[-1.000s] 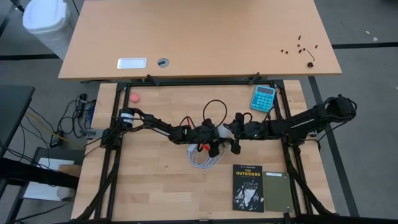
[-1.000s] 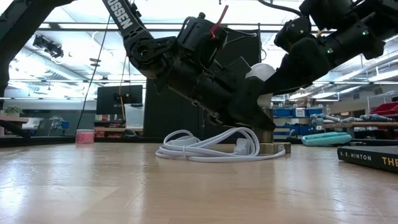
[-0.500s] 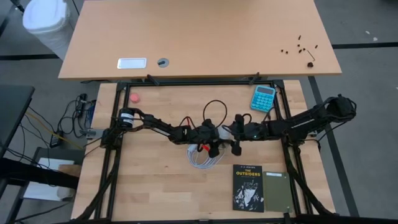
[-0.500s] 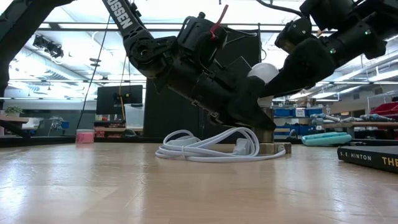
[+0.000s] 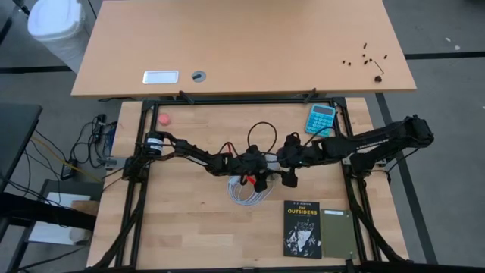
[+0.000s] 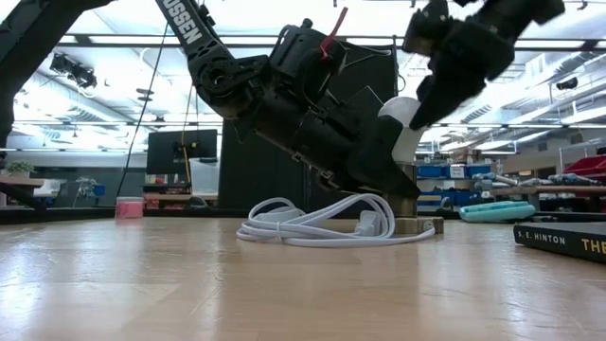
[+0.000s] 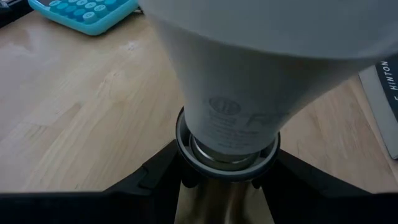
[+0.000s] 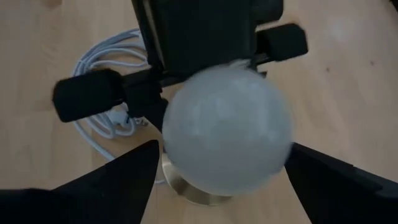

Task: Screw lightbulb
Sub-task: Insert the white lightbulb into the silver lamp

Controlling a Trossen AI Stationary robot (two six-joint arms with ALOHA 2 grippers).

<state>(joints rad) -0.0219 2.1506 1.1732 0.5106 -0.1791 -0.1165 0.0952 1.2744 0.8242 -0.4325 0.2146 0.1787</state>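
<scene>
Upright on the wooden table (image 5: 189,235), the lightbulb (image 6: 405,128) stands with its screw base down in the round brass-coloured socket (image 6: 409,224), and everything else can be placed from it. Just beside the socket, touching the table, lies the coiled white cable (image 6: 317,227). The left gripper (image 7: 227,177) is closed around the socket just below the bulb's neck, its dark fingers (image 7: 155,177) pressing in from both sides, as the left wrist view shows from close up. The right gripper (image 8: 217,177) hovers directly over the bulb's dome with its fingers (image 8: 112,180) spread wide to either side of the glass, holding nothing and not touching it; in the low view it sits above and slightly beside the bulb. Farther from the bulb, toward the table's back edge, is the blue calculator (image 5: 320,119), and toward the front edge lies a black book (image 5: 302,228) with an olive-green book (image 5: 337,232) just beside it.
</scene>
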